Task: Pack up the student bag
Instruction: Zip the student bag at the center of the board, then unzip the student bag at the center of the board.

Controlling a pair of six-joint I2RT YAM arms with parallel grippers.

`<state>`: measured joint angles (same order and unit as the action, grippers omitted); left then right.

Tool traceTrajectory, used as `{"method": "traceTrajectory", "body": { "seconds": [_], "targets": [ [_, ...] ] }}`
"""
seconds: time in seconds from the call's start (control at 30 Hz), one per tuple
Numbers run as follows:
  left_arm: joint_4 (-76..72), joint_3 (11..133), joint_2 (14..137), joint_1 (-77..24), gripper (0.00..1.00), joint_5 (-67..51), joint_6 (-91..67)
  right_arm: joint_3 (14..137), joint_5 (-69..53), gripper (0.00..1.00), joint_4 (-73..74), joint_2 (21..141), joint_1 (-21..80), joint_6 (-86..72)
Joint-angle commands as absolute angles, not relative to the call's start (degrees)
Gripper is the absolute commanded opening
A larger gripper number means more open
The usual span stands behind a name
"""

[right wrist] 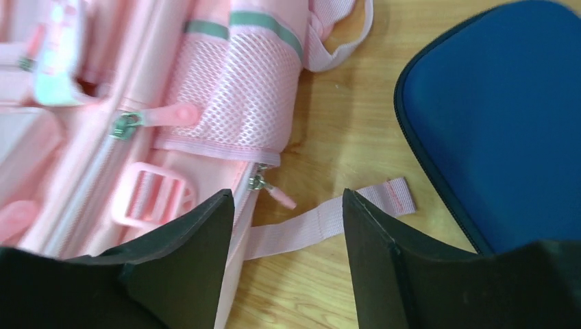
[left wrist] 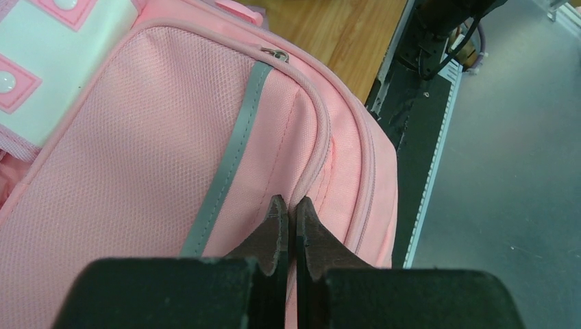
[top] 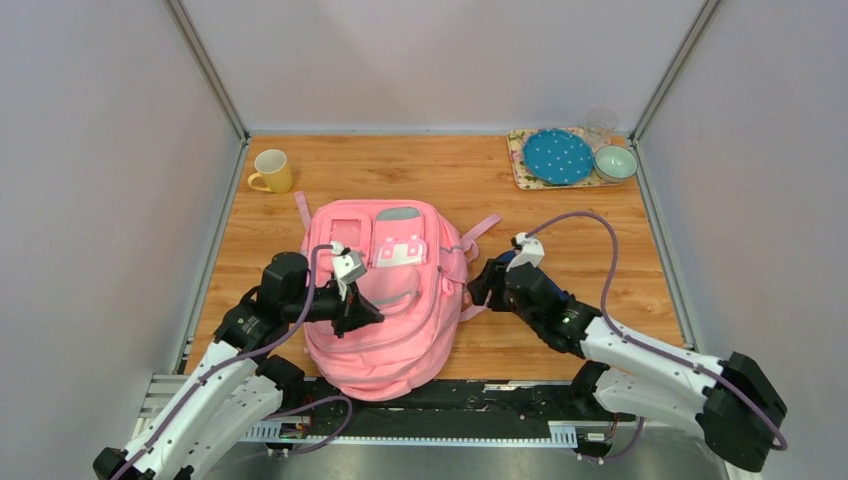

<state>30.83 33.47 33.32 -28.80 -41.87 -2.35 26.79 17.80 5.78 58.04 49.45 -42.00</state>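
Note:
The student bag [top: 385,300], a pink backpack with grey strips, lies flat on the wooden table. My left gripper [top: 370,312] sits on its front panel. In the left wrist view the left gripper [left wrist: 291,202] is shut, with the pink piping [left wrist: 322,137] of the student bag [left wrist: 137,151] running into its tips. My right gripper [top: 485,285] is at the bag's right side. In the right wrist view the right gripper [right wrist: 288,199] is open and empty, over a loose strap end [right wrist: 329,221], just short of a zipper pull [right wrist: 274,192] on the student bag [right wrist: 233,89].
A navy-blue pouch [right wrist: 500,116] lies on the table right of the bag, beside my right gripper. A yellow mug [top: 272,171] stands at the back left. A tray [top: 520,165] at the back right holds a blue plate [top: 558,157], a bowl [top: 615,162] and a glass [top: 601,125].

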Motion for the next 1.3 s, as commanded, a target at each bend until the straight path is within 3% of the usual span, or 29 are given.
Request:
{"method": "traceTrajectory", "body": {
  "seconds": [0.0, 0.1, 0.27, 0.5, 0.53, 0.57, 0.63, 0.67, 1.0, 1.27],
  "targets": [
    [28.4, 34.2, 33.2, -28.8, 0.0, -45.3, -5.3, 26.1, 16.1, 0.64, 5.2, 50.2, 46.9, -43.1],
    [28.1, 34.2, 33.2, -28.9, 0.0, -45.5, -5.6, 29.5, 11.1, 0.65, 5.2, 52.1, 42.5, -44.0],
    [28.2, 34.1, 31.9, -28.8, 0.0, -44.9, -6.3, 36.0, 1.6, 0.66, 0.8, 66.4, 37.0, -44.0],
    [28.5, 33.8, 30.8, -28.8, 0.0, -42.4, -7.0, 41.0, -7.5, 0.64, -6.5, 80.0, 36.1, -47.6],
    [28.2, 33.8, 30.8, -28.8, 0.0, -41.9, -7.1, 41.5, -7.6, 0.6, -6.2, 80.9, 35.9, -47.9],
    [28.3, 33.6, 30.8, -28.8, 0.0, -41.7, -7.3, 41.8, -7.6, 0.41, -6.1, 81.6, 35.7, -48.2],
    [28.1, 33.6, 30.9, -28.8, 0.0, -40.4, -7.5, 41.2, -6.2, 0.18, -6.0, 82.0, 35.3, -49.0],
    [28.0, 33.5, 31.1, -28.8, 0.0, -39.7, -7.5, 40.4, -5.5, 0.0, -5.6, 81.8, 34.8, -49.3],
    [21.8, 35.7, 36.1, -28.8, 0.0, -31.8, -7.5, 27.1, 9.7, 0.0, -5.0, 65.3, 33.0, -55.4],
    [19.7, 41.9, 46.8, -28.8, 0.0, -30.8, -1.6, 15.8, 9.7, 0.0, -7.1, 54.7, 33.1, -59.9]
  ]
}}
